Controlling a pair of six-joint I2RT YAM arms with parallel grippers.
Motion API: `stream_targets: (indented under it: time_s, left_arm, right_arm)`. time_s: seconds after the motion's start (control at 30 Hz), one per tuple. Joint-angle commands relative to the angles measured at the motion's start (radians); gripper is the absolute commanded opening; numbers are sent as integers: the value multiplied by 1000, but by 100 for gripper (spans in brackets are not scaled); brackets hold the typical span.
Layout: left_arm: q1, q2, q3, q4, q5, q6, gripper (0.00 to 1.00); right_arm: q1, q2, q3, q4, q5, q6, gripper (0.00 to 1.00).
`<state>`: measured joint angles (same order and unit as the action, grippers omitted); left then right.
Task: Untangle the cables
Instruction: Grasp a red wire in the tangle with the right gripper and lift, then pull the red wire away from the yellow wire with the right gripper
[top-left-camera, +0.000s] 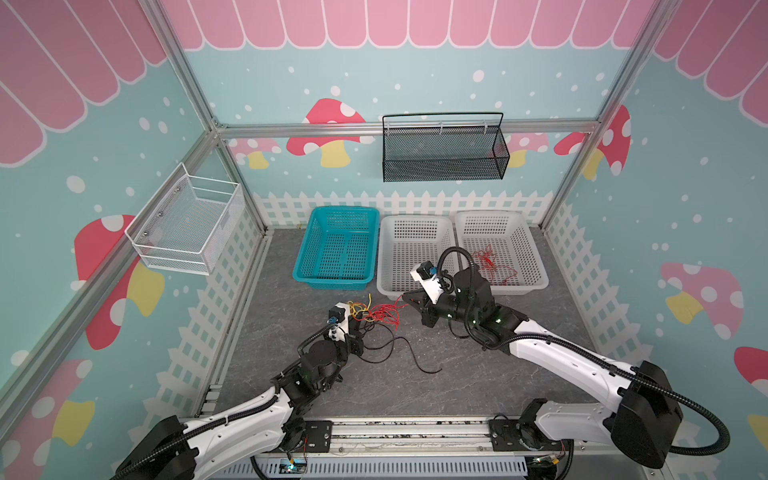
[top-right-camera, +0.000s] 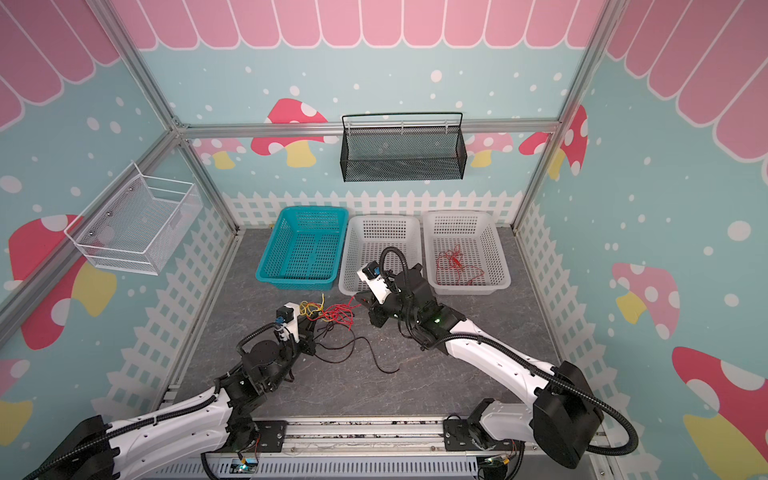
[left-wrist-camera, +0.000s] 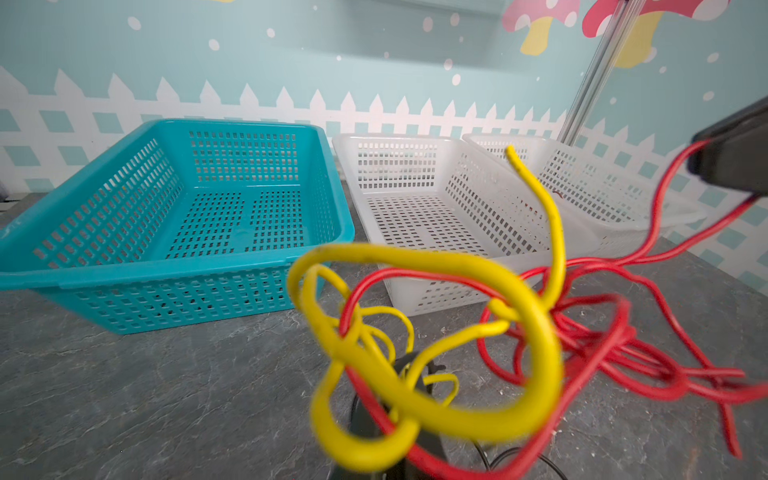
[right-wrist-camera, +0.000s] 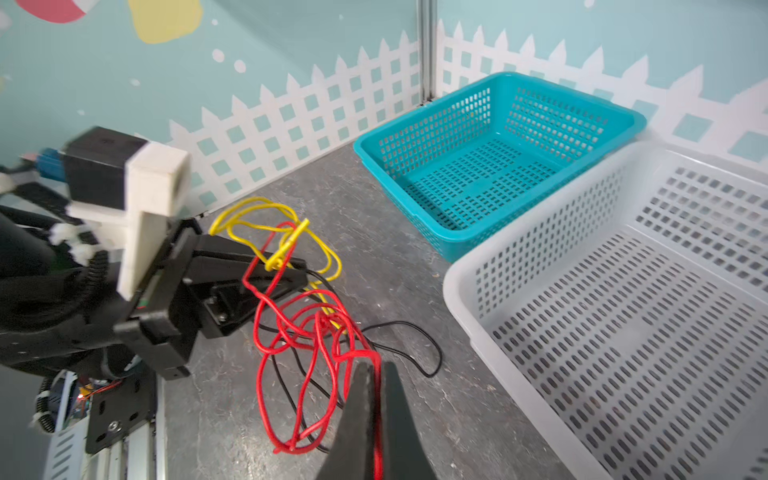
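As left fingers (right-wrist-camera: 232, 254) and right fingers (right-wrist-camera: 358, 415) pinch, cables (right-wrist-camera: 309, 332) bunch between.

In both top views, mid-frame, a teal basket (top-left-camera: 331, 281), a middle white basket (top-left-camera: 385, 266) and a right white basket (top-left-camera: 534, 257) (the white pair touching) stand in a row on the grey tabletop (top-left-camera: 457, 374). Upper centre hangs a black mesh basket (top-left-camera: 442, 153); left, a white wire basket (top-left-camera: 187, 224).

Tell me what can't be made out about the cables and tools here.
- Left tool: in the left wrist view, blurred yellow cable loops hide its tips.
- Right tool, gripping the red cable: base cut off by the right wrist view's edge.
- Black cable: too thin in both top views to trace through the tangle.
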<state>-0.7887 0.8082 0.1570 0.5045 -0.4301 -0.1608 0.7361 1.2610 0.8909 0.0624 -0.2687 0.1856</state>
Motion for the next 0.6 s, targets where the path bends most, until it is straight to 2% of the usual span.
stream_targets:
  time_s: [0.0, 0.27, 0.43, 0.57]
  left_arm:
    - [8, -61, -20, -133, -60, -38, 0]
    - [8, -93, -23, -198, -34, -52, 0]
    - [7, -38, -4, -192, -61, -58, 0]
    - [8, 3, 10, -192, -31, -58, 0]
  right_arm:
    - [-12, -21, -6, -102, 213, -45, 0]
    - [-24, -69, -26, -161, 443, -39, 0]
    - [-65, -111, -26, -200, 486, -23, 0]
    - [-95, -160, -30, -229, 502, -19, 0]
